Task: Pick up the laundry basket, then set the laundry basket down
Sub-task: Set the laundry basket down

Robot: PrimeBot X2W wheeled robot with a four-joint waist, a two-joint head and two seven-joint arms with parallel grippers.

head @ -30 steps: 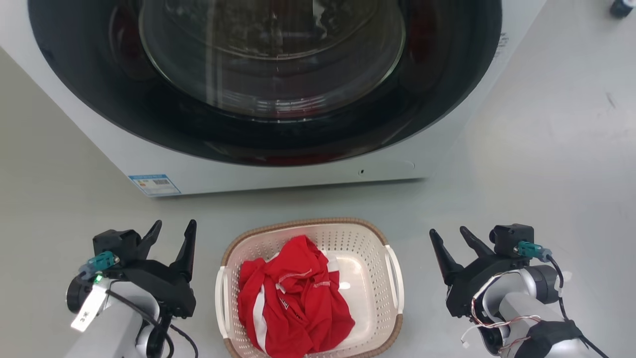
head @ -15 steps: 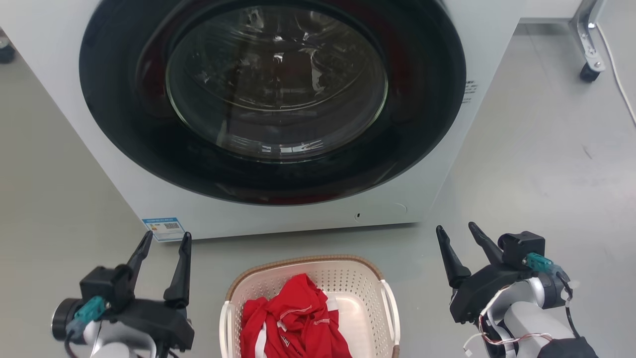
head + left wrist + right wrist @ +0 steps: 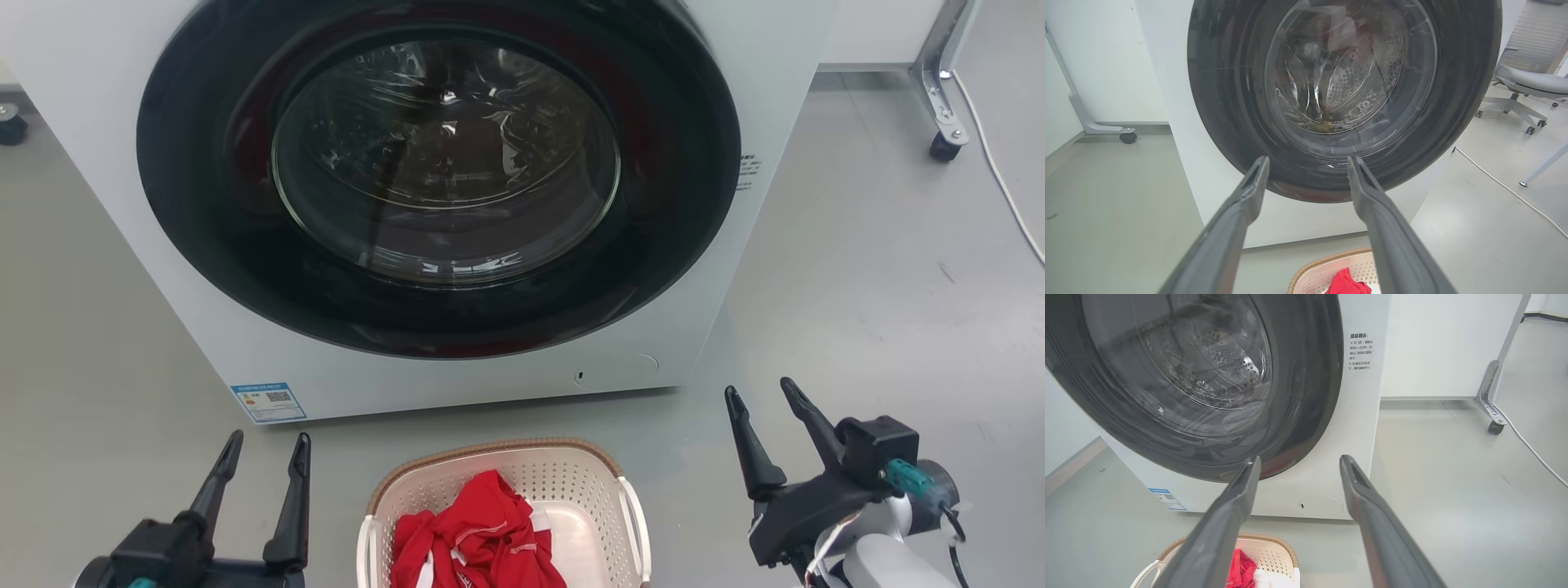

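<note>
Though near the laundry basket (image 3: 573, 480), left tool (image 3: 270, 438), right tool (image 3: 758, 387) agape, empty.

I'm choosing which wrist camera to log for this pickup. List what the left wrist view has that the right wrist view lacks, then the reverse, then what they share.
Left wrist view's extras: a grey office chair at the right, and the left gripper, open.
Right wrist view's extras: on the washing machine, a printed text label and a blue sticker low down; also the right gripper, open.
Shared: the washing machine's round glass door and, below it on the floor, the laundry basket holding red clothing.
</note>
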